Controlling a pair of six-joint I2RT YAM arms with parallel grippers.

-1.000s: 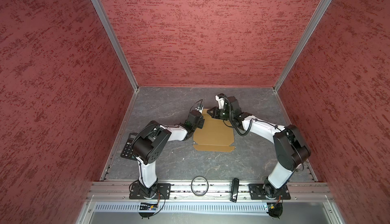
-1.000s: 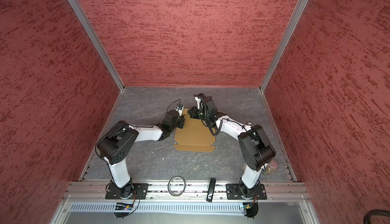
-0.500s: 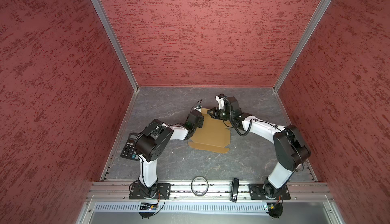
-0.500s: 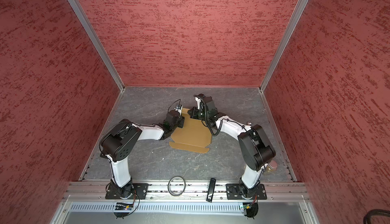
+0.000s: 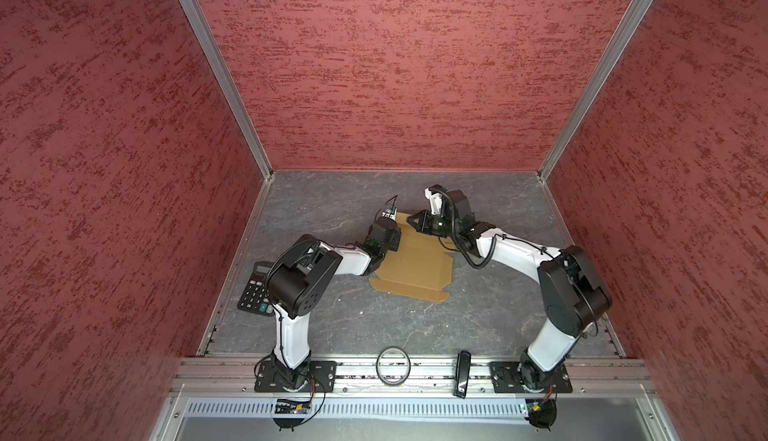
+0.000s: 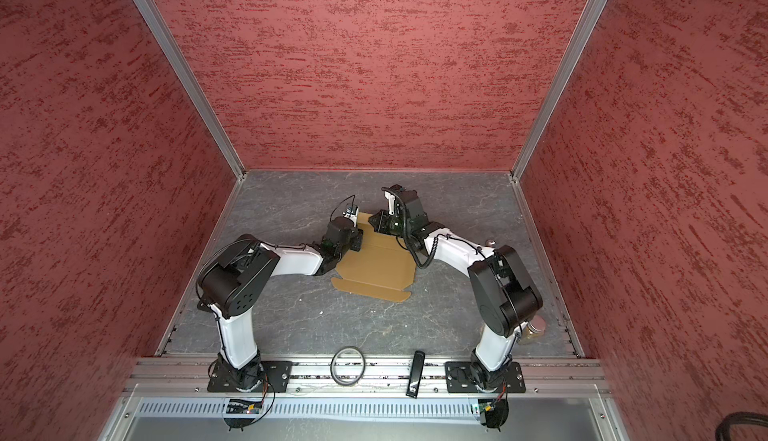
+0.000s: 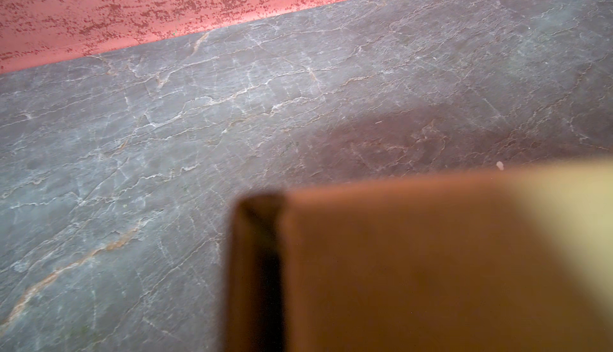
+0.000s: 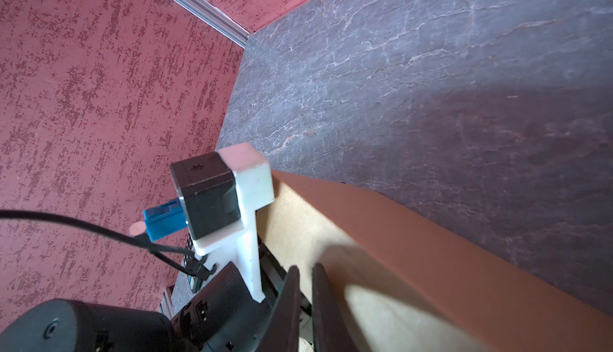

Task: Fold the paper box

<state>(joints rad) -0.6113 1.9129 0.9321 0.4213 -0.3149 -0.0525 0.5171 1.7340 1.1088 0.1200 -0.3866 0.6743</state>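
Note:
The paper box (image 5: 415, 268) (image 6: 378, 268) is a flat tan cardboard sheet lying mid-table, skewed, with small flaps along its near edge. My left gripper (image 5: 395, 230) (image 6: 360, 236) is at the sheet's far left edge and is shut on the cardboard. Blurred cardboard (image 7: 414, 267) fills the jaw area of the left wrist view and hides the fingers. My right gripper (image 5: 411, 223) (image 6: 372, 221) is over the far edge. In the right wrist view its fingers (image 8: 292, 287) stand almost together above the sheet (image 8: 398, 300), with nothing between them. A far flap (image 8: 464, 241) stands raised beside them.
A black calculator (image 5: 255, 289) lies by the left wall. A black ring (image 5: 393, 365) and a black bar (image 5: 462, 373) rest on the front rail. A small round container (image 6: 536, 326) sits behind the right arm's base. Red walls enclose three sides.
The left gripper closed on the sheet's left edge. The sheet slid left and turned, its near edge swinging leftward. The right arm barely moved.

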